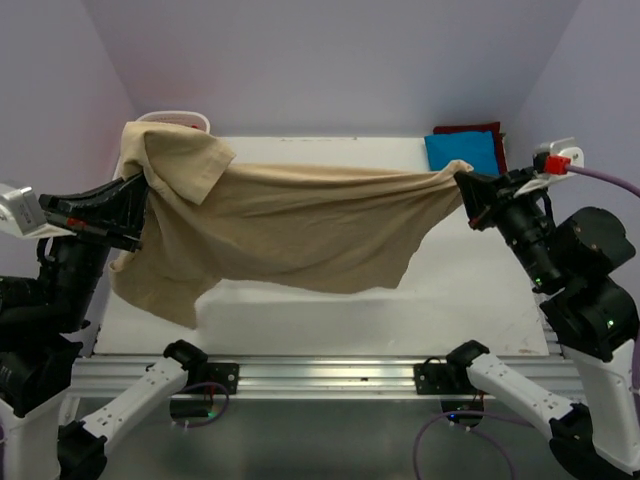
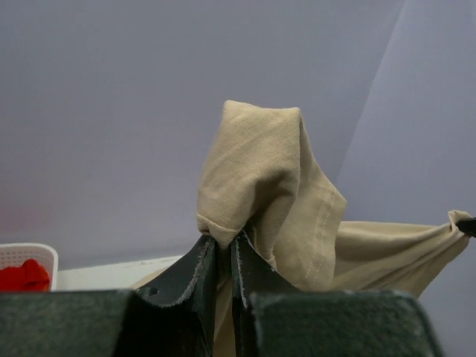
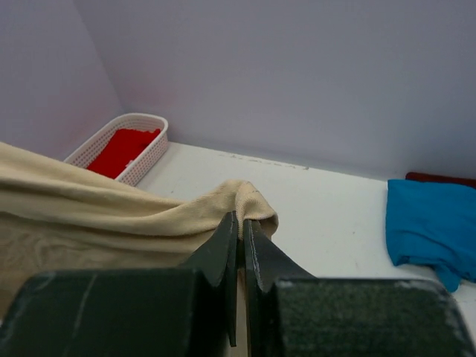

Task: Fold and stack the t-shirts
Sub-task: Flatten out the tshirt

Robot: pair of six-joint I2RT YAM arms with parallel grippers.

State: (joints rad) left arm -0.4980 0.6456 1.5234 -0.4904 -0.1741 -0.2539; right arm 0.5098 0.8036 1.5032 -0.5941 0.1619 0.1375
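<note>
**Item:** tan cloth short-sleeved t-shirt [image 1: 300, 225].

**Location:** it was held clear above the white flat surface [image 1: 470, 300] and stretched between the two hands. Its lower part was left hanging toward the near edge.

**Left hand** [image 2: 223, 242]: it was seen closed on a bunched fold at the shirt's sleeve end, with only a thin slit between the fingers. A sleeve was draped over above the grip.

**Right hand** [image 3: 239, 222]: it was seen pinched shut on the opposite corner of the shirt.

**Governing relation:** the shirt's long axis was laid left to right, from one hand to the other, along the taut upper edge. Both grips were set at about the same height. Neither hand was judged nearer to the cloth, since each was fixed at one end. The slack was hung on the near side of that line, so a lay-down was judged to call for both hands to be lowered together.

**Other entries:**
- A bright blue folded t-shirt [image 1: 462, 150] was noted at the far right corner, nearer the right hand.
- A dark maroon t-shirt [image 1: 470, 128] was noted beneath the blue one.
- A red t-shirt [image 3: 123, 145] was noted inside a white plastic lattice basket [image 3: 149, 160] at the far left.
</note>
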